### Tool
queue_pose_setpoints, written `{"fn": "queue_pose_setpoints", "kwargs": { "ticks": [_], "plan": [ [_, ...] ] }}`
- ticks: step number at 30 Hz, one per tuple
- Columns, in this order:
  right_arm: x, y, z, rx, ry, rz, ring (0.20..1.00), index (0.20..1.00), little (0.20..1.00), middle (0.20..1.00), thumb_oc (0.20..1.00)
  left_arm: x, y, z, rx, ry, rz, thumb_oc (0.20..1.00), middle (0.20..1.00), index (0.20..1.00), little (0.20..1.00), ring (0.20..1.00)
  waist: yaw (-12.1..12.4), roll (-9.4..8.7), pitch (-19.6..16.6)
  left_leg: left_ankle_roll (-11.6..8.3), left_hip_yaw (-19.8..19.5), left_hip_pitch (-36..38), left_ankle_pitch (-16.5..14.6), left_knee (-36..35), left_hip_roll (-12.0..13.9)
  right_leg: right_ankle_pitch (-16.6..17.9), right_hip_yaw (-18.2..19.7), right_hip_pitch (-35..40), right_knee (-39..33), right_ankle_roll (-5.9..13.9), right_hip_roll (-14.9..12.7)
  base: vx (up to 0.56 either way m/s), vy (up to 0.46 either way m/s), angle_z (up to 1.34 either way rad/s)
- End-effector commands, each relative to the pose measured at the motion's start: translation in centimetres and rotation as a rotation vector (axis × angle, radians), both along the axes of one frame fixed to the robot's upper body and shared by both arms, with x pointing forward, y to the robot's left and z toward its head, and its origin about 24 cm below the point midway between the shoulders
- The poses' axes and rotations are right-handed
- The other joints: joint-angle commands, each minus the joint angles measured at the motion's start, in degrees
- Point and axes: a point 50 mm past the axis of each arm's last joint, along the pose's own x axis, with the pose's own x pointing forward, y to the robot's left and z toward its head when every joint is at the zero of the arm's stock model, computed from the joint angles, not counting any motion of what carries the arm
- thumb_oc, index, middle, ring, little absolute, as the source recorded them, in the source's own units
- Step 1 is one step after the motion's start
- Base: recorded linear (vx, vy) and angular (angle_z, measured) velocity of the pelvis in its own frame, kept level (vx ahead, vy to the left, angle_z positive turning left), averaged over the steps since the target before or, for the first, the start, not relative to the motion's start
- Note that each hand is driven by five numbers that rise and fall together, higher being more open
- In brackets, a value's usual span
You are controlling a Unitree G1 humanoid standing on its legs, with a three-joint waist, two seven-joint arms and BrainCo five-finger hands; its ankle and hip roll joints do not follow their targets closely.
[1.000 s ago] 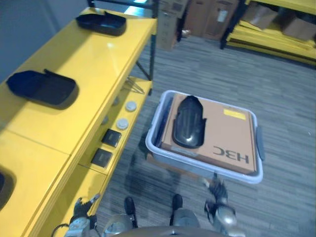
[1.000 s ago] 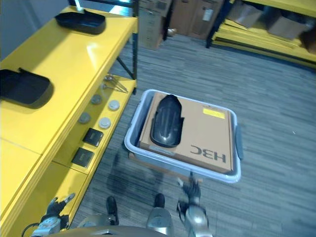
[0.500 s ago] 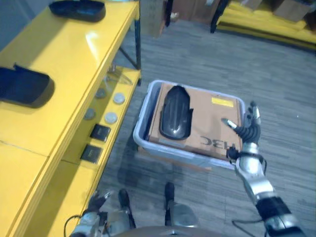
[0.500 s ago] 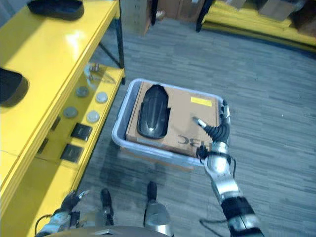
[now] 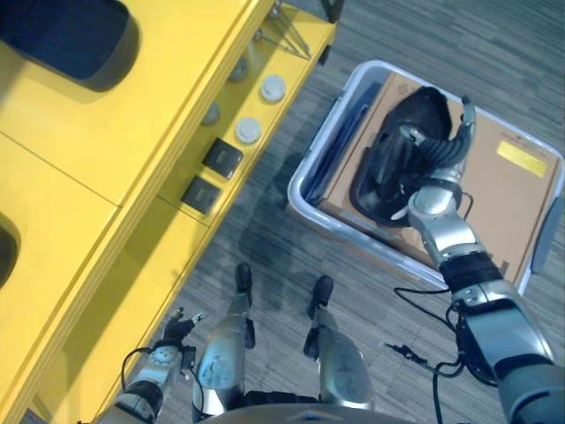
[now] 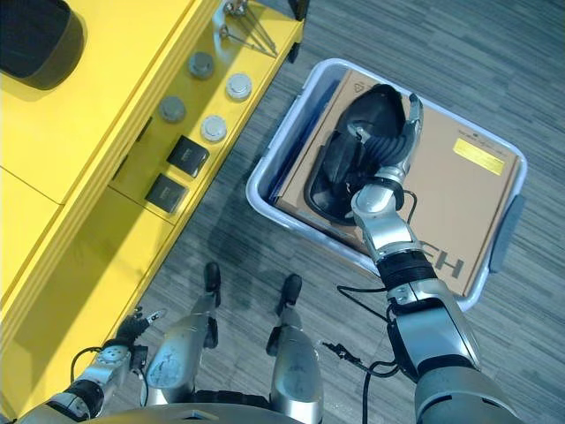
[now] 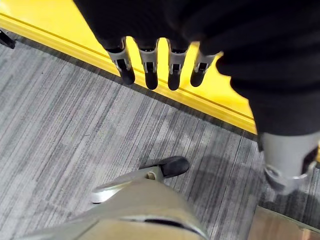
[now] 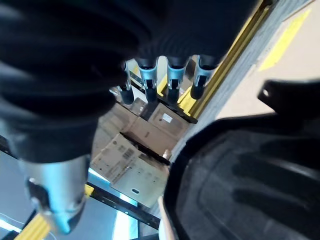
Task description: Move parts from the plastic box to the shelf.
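The right robot hand [image 6: 381, 146], fingers straight and spread, now reaches over the black part [image 6: 349, 150] lying on the cardboard in the plastic box [image 6: 265, 172] — half a second ago it hovered beside the box.

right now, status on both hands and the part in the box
Right hand open, over the black part, no grip yet. Part lies on the cardboard box in the plastic box. Left hand open, low by the yellow shelf. Nothing in the way.
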Motion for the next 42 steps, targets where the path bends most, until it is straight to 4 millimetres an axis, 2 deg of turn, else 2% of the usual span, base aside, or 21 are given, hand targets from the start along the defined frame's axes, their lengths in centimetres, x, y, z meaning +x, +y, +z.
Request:
{"fn": "queue_pose_setpoints", "kwargs": {
  "ticks": [1, 6, 10, 15, 19, 23, 24, 25, 26, 29, 34, 35, 37, 39, 42],
  "plan": [
    [-0.4, -1.6, 1.4, -0.062, -0.064, -0.147, 1.0, 1.0, 1.0, 1.0, 1.0, -0.2, 0.7, -0.2, 0.013, 0.022, 0.0, 1.0, 1.0, 1.0, 1.0, 1.0, -0.51, -0.22, -2.77, -0.44, -3.45, 0.58, -8.39, -0.33, -2.35, -6.86, 2.38, -0.08, -0.25, 1.28, 0.21, 0.0, 0.028, 0.12],
    [-0.7, -2.8, 0.8, -0.073, -0.084, -0.266, 1.0, 1.0, 1.0, 1.0, 1.0, 0.3, 0.0, -0.1, -0.02, 0.019, -0.021, 1.0, 1.0, 1.0, 1.0, 1.0, -0.37, 0.47, -2.01, -0.64, -3.68, -0.04, -8.2, -0.33, -2.46, -6.8, 1.9, -0.6, -0.13, 1.37, -0.14, 0.0, 0.006, 0.01],
    [-1.0, -2.9, 0.5, -0.066, -0.063, -0.288, 1.0, 1.0, 1.0, 1.0, 1.0, 0.2, -0.3, -0.2, -0.032, 0.035, -0.044, 1.0, 1.0, 1.0, 1.0, 1.0, -0.55, 0.69, -1.62, -0.72, -3.8, -0.2, -8.13, -0.33, -2.56, -6.78, 1.9, -0.79, 0.01, 1.49, -0.31, 0.0, 0.0, 0.0],
    [-1.1, -3.3, -1.1, -0.045, 0.004, -0.287, 1.0, 1.0, 1.0, 1.0, 1.0, -0.2, -0.6, -0.4, -0.038, 0.038, -0.053, 1.0, 1.0, 1.0, 1.0, 1.0, -0.52, 0.7, -1.26, -0.71, -3.82, -0.26, -8.15, -0.33, -2.57, -6.76, 1.76, -0.87, 0.09, 1.52, -0.44, 0.0, 0.0, 0.0],
    [-0.9, -3.5, -3.3, 0.033, 0.155, -0.224, 1.0, 1.0, 1.0, 1.0, 1.0, 0.0, -0.6, -0.3, -0.039, 0.026, -0.053, 1.0, 1.0, 1.0, 1.0, 1.0, -0.48, 0.72, -0.99, -0.8, -3.73, -0.31, -8.14, -0.33, -2.49, -6.8, 1.71, -0.87, 0.13, 1.45, -0.52, 0.0, 0.0, 0.0],
    [-0.5, -3.6, -7.5, 0.13, 0.458, -0.082, 1.0, 1.0, 1.0, 1.0, 1.0, 0.6, -0.2, 0.1, -0.039, 0.01, -0.052, 1.0, 1.0, 1.0, 1.0, 1.0, 0.13, 0.83, -0.73, -1.02, -3.97, -0.3, -8.11, -0.33, -2.35, -6.91, 1.22, -0.81, 0.34, 1.31, -0.76, 0.0, -0.004, 0.01],
    [-0.5, -3.6, -7.7, 0.132, 0.485, -0.067, 1.0, 1.0, 1.0, 1.0, 1.0, 0.6, -0.1, 0.1, -0.039, 0.009, -0.051, 1.0, 1.0, 1.0, 1.0, 1.0, 0.16, 0.83, -0.72, -1.03, -3.99, -0.31, -8.1, -0.33, -2.34, -6.92, 1.17, -0.8, 0.35, 1.31, -0.77, 0.0, -0.028, 0.15],
    [-0.7, -3.6, -9.3, 0.143, 0.613, -0.026, 0.432, 0.432, 0.432, 0.432, 0.432, 0.9, -0.1, 0.3, -0.035, 0.005, -0.062, 1.0, 1.0, 1.0, 1.0, 1.0, 0.54, 0.84, -0.59, -1.1, -4.02, -0.53, -7.97, -0.33, -2.31, -6.96, 0.8, -0.78, 0.33, 1.22, -0.84, -0.01, -0.026, 0.14],
    [-0.8, -3.7, -10.0, 0.148, 0.679, -0.001, 0.2, 0.2, 0.2, 0.2, 0.2, 0.9, 0.0, 0.3, -0.032, 0.004, -0.069, 1.0, 1.0, 1.0, 1.0, 1.0, 0.75, 0.84, -0.6, -1.15, -4.03, -0.54, -7.91, -0.33, -2.26, -7.0, 0.55, -0.72, 0.36, 1.18, -0.91, -0.01, -0.029, 0.11],
    [-1.4, -4.1, -11.9, 0.216, 0.782, 0.035, 0.2, 0.2, 0.2, 0.2, 0.2, 1.0, 0.2, 0.5, -0.03, -0.024, -0.086, 1.0, 1.0, 1.0, 1.0, 1.0, 1.53, 0.87, -1.07, -1.5, -4.3, -0.24, -7.74, -0.33, -2.02, -7.2, -0.33, -0.07, 0.41, 0.94, -1.03, 0.0, -0.017, 0.09],
    [-2.7, -5.1, -13.7, 0.28, 0.863, -0.024, 0.2, 0.2, 0.2, 0.2, 0.2, 1.5, 0.0, 1.1, -0.048, -0.098, -0.08, 1.0, 1.0, 1.0, 1.0, 1.0, 1.76, 0.55, -2.33, -1.63, -4.41, 0.74, -8.0, -0.33, -1.82, -7.52, -0.96, 1.23, 0.32, 0.8, -0.93, 0.01, -0.004, 0.05],
    [-3.9, -5.6, -15.2, 0.327, 0.895, -0.048, 0.2, 0.2, 0.2, 0.2, 0.2, 1.9, -0.1, 1.5, -0.056, -0.137, -0.086, 1.0, 1.0, 1.0, 1.0, 1.0, 1.73, 0.12, -3.44, -1.67, -4.45, 1.67, -8.22, -0.33, -1.66, -7.63, -1.18, 2.21, 0.25, 0.8, -0.8, 0.03, -0.025, 0.12],
    [-5.0, -6.1, -16.3, 0.357, 0.925, -0.076, 0.2, 0.2, 0.2, 0.2, 0.2, 2.4, -0.2, 2.0, -0.059, -0.19, -0.091, 1.0, 1.0, 1.0, 1.0, 1.0, 1.65, -0.39, -4.54, -1.69, -4.18, 2.52, -8.39, -0.33, -1.53, -7.56, -1.24, 3.15, 0.0, 0.88, -0.74, 0.04, -0.034, 0.13],
    [-7.1, -7.3, -18.2, 0.398, 0.961, -0.138, 0.2, 0.2, 0.2, 0.2, 0.2, 3.7, -0.2, 3.4, -0.071, -0.276, -0.101, 1.0, 1.0, 1.0, 1.0, 1.0, 1.66, -1.32, -6.39, -1.63, -3.68, 4.23, -8.79, -0.33, -1.24, -7.54, -1.24, 4.86, -0.2, 1.02, -0.75, 0.04, -0.05, 0.05],
    [-9.4, -8.8, -19.6, 0.433, 0.946, -0.186, 0.2, 0.2, 0.2, 0.2, 0.2, 5.5, -0.8, 5.5, -0.104, -0.37, -0.136, 1.0, 1.0, 1.0, 1.0, 1.0, 1.81, -2.16, -8.51, -1.52, -3.53, 6.56, -9.39, -0.33, -0.84, -7.82, -1.28, 7.26, -0.24, 0.94, -0.55, 0.06, -0.073, 0.05]
  ]
}}
